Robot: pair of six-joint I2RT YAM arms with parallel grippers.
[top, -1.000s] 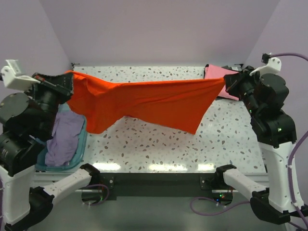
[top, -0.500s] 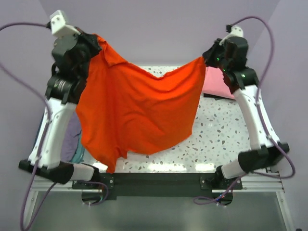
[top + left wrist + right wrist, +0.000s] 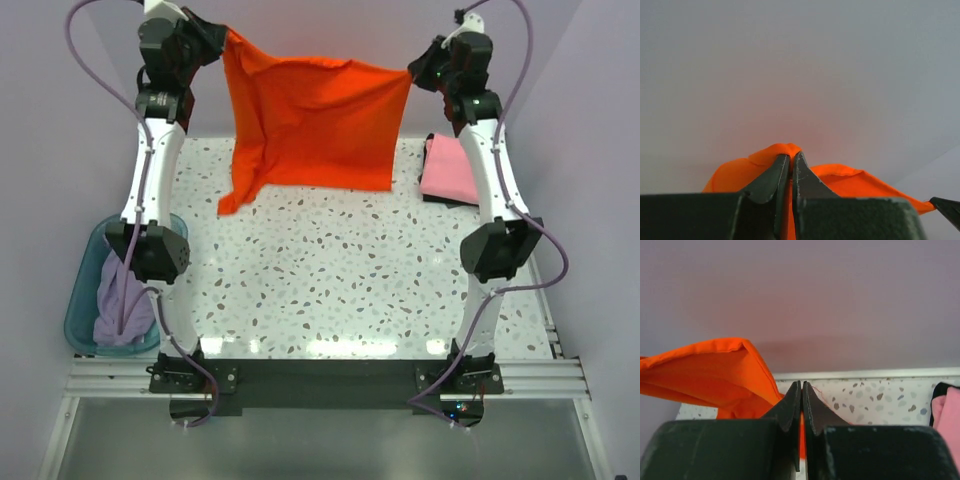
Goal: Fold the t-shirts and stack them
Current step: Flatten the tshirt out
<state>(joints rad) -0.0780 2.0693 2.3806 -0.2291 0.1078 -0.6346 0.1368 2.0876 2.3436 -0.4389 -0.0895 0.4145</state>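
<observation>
Both arms are reaching high over the far side of the bench [image 3: 330,270], and the orange-red t-shirt [image 3: 310,120] is hanging between them like a small banner. The left arm [image 3: 150,150] is pinching one upper corner, the right arm [image 3: 490,150] the other. The top edge is running nearly straight across with a slight sag, and the cloth below is falling as a broad, mostly flat sheet with a few soft creases. At the lower left a narrow flap is drooping further than the rest of the hem. I cannot tell whether it is touching the speckled surface.

In the left wrist view the left jaws are pressing together on a rolled ridge of orange fabric, which is bulging out past the dark tips. In the right wrist view the right jaws are clamping shut on a doubled, stitched edge of the same shirt, with the cloth billowing off to one side.

The pink t-shirt [image 3: 450,170] is lying folded into a neat rectangle at the far right of the bench, with a dark edge showing at its rim. The pale lavender t-shirt [image 3: 120,305] is sitting crumpled in a translucent teal basin [image 3: 82,290] at the left side, near the left arm's lower joint.

The bench top is looking like pale terrazzo, smooth and flecked with grey and brown chips.
</observation>
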